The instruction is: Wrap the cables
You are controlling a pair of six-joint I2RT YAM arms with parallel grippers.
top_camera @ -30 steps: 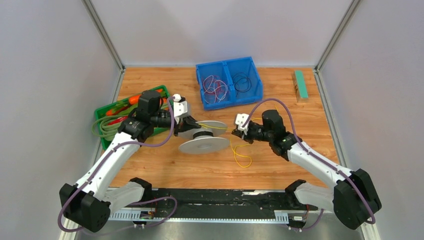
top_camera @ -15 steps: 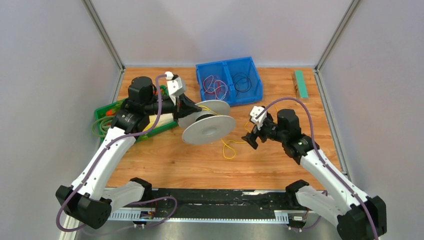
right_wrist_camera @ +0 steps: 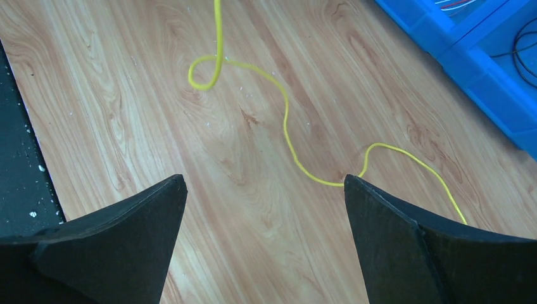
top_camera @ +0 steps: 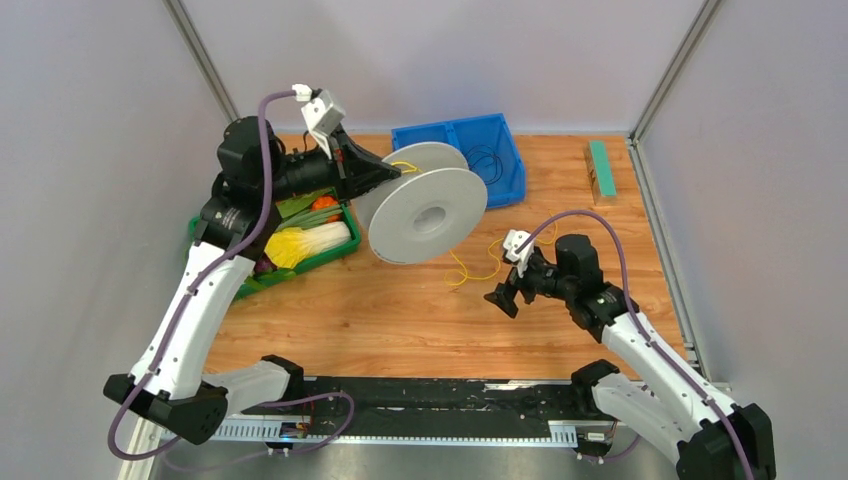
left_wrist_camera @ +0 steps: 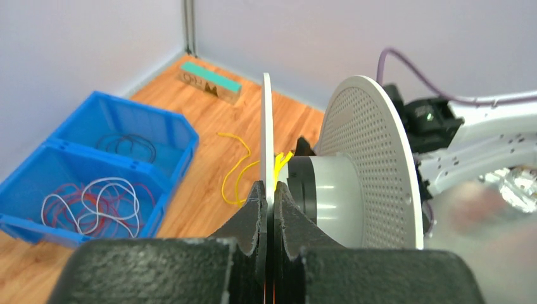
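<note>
My left gripper point(top_camera: 388, 172) is raised above the back left of the table. It is shut on the thin edge of one flange of a grey spool point(top_camera: 430, 215), which is held up and tipped on its side. In the left wrist view the jaws point(left_wrist_camera: 268, 185) pinch that flange, with the perforated second flange point(left_wrist_camera: 373, 164) to the right. The yellow cable point(top_camera: 478, 262) runs from the spool hub down to the wood and curls there. My right gripper point(top_camera: 503, 298) hovers low just right of the curl. It stands open and empty, and the cable point(right_wrist_camera: 288, 136) lies ahead of its fingers.
A blue two-part bin point(top_camera: 470, 126) sits at the back, with a red and white wire tangle point(left_wrist_camera: 95, 202) and a black wire point(left_wrist_camera: 130, 144) inside. A green tray of vegetables point(top_camera: 300, 245) lies at the left. A teal-topped block point(top_camera: 602, 170) is at the back right.
The left arm lifted the spool up and back, tipping it on edge. The right gripper opened, let go of the yellow cable and drew back toward the near right.
</note>
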